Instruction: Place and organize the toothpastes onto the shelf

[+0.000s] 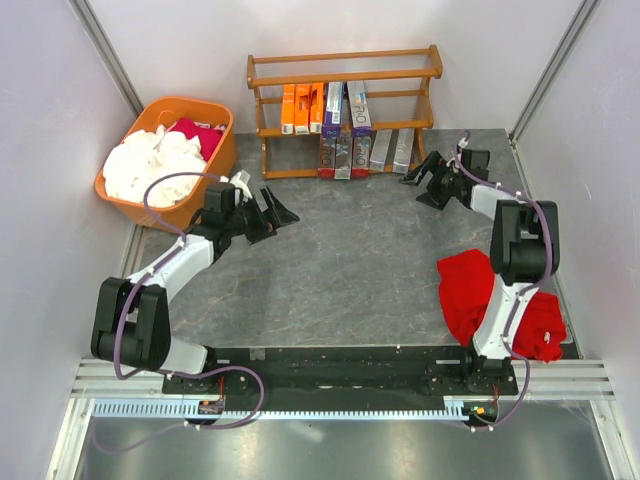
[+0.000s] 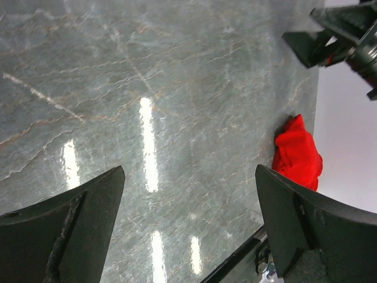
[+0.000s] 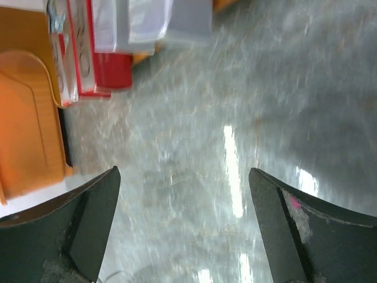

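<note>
Lettering on the toothpastes (image 1: 338,150) on the shelf (image 1: 345,56), mostly too small and blurred to read, only 'PRO' legible on the purple-and-white cartons

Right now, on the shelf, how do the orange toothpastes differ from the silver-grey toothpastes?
Colour: the orange toothpastes are bright orange, the silver-grey toothpastes pale and metallic.
Tier: the orange toothpastes stand on the middle tier at the left, the silver-grey toothpastes on the bottom tier at the right.
Pose: the orange ones look upright, the silver-grey ones lean.
Both are slim cartons on the shelf.
</note>
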Motion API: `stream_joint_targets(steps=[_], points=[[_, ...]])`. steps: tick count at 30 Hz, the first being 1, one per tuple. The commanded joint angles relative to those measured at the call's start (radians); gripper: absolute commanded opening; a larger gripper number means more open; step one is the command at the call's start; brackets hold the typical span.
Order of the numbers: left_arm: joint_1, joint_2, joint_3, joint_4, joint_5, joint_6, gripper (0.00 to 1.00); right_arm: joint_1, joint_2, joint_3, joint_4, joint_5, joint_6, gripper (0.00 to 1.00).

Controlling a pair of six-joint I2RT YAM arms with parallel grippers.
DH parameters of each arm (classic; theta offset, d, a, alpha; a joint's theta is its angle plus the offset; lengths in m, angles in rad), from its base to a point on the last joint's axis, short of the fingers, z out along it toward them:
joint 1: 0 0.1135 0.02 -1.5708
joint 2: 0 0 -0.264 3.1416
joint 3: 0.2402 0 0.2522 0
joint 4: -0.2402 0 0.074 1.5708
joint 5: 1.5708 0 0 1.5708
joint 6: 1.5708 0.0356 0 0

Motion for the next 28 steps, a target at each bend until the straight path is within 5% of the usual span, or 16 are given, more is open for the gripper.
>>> stream_joint_targets(steps=[1,16,21,28], points=[[-0.006,-0.077,-0.018,0.075,0.023,0.049,1.0,0.028,-0.186,-0.119,0.084,0.062,-0.036,0.98],[-0.018,-0.307,-0.084,0.05,-0.103,0.1,1.0,0.411,-0.841,-0.52,-0.081,0.703,-0.245,0.98],[-0.019,-0.336,-0.104,0.055,-0.116,0.113,1.0,0.45,-1.021,-0.679,-0.058,0.775,-0.252,0.98],[-0.022,-0.357,-0.114,0.067,-0.126,0.187,1.0,0.451,-1.035,-0.678,-0.025,0.771,-0.278,0.98]])
